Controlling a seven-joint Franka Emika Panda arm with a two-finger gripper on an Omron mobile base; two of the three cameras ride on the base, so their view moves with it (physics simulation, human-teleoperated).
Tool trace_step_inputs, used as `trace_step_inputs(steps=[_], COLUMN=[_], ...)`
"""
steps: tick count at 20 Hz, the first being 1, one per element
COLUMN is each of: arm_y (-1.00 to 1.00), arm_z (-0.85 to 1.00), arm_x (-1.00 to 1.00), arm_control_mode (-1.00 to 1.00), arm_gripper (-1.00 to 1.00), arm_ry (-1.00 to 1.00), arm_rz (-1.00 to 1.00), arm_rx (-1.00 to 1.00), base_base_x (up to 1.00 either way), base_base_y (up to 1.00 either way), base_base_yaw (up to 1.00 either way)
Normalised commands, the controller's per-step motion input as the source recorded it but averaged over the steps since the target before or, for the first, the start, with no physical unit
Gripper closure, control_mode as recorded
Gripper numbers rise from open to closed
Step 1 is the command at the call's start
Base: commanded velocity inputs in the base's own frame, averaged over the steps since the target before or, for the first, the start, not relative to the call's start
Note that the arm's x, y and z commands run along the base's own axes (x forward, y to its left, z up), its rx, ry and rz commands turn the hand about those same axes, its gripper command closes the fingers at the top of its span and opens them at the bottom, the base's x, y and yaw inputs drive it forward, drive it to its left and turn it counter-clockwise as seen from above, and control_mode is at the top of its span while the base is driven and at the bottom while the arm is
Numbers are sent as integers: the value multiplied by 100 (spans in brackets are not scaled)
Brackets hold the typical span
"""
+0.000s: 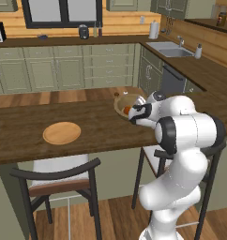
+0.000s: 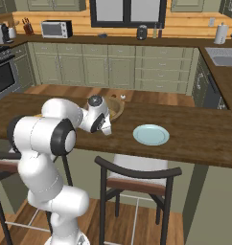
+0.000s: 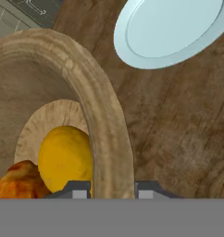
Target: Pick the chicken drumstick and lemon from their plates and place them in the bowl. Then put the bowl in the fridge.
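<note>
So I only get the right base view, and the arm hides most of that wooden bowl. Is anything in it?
Observer: Yes. In the hand view, the lemon and the drumstick lie side by side in the bowl.
Visitor: Is the hand holding something?
Observer: The gripper is shut on the bowl's wall, with one fingertip inside and one outside.
Visitor: Is there any plate besides the teal plate?
Observer: Yes. The left base view shows a wooden plate on the counter, to the arm's left, with nothing on it.
</note>
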Motion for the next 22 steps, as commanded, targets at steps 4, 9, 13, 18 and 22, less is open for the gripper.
trace_step_inputs(steps=[4,9,13,18,22], arm_y=[0,0,3,4,28], arm_z=[100,100,100,80,68], arm_x=[-100,-100,-100,-100,-100], arm_control_mode=[-100,-100,-100,-100,-100], arm_gripper=[100,100,100,100,100], arm_ry=[5,14,19,12,7], arm_rz=[-17,-15,-15,-17,-10], arm_rx=[8,7,11,14,5], base_base_x=[0,0,0,0,0], base_base_y=[0,0,0,0,0], base_base_yaw=[0,0,0,0,0])
